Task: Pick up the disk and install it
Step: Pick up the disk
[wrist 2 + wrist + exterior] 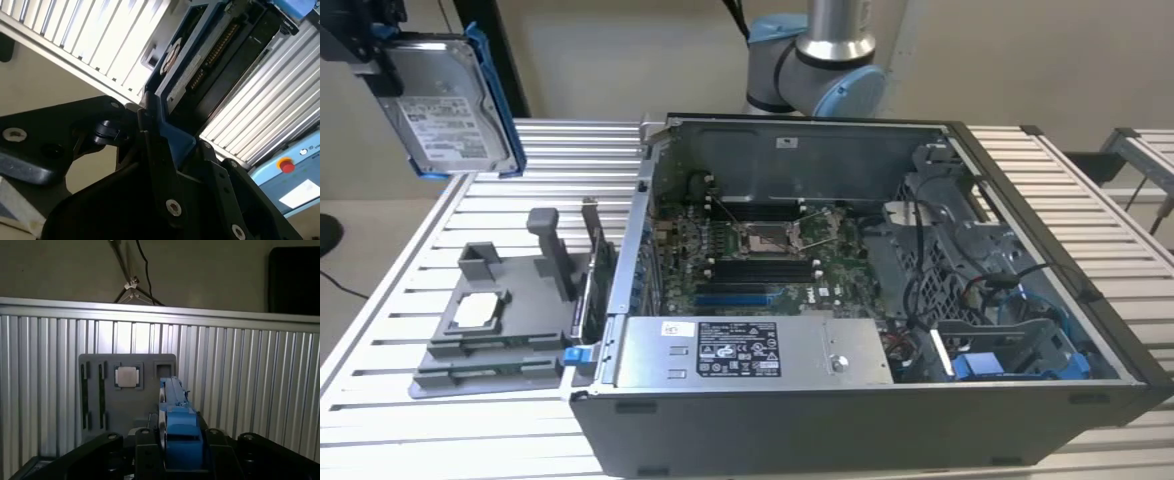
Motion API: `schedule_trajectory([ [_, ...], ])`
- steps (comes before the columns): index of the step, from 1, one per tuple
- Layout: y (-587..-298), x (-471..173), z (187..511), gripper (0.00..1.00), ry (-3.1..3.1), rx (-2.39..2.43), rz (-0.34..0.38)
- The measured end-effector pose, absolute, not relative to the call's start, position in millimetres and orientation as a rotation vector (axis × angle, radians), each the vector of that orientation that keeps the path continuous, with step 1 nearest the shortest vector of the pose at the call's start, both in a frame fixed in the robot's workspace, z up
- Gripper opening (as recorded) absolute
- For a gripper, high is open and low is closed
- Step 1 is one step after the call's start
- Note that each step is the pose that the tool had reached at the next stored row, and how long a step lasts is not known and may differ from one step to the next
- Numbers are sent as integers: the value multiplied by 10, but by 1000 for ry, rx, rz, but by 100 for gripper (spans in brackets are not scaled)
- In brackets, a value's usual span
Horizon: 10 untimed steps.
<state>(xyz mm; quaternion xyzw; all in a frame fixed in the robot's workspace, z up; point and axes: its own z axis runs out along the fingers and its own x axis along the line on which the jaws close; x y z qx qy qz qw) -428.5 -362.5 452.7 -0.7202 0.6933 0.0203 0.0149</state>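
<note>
Your gripper (pixel 180 437) is clamped on the disk (pixel 450 100) by its blue frame, held clear above the grey holder (pixel 494 370). Pick-up appears complete; installation is not yet done. The open computer case (pixel 881 410) lies well apart from the tool, which calls for a firm hold.

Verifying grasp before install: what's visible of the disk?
The disk is a flat rectangular silver metal drive with a white printed label, edged by a blue plastic frame. It hangs roughly upright in the air at the exterior view's upper left, above the slatted table and clear of the open computer case. In the first wrist view, black fingers clamp its blue frame from both sides. Nothing else is seen touching it.
</note>
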Motion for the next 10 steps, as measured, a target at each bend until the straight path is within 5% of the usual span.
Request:
schedule_trajectory([
  [10, -3625, -4285, 4978, 0, 2158, -2241, 63],
])
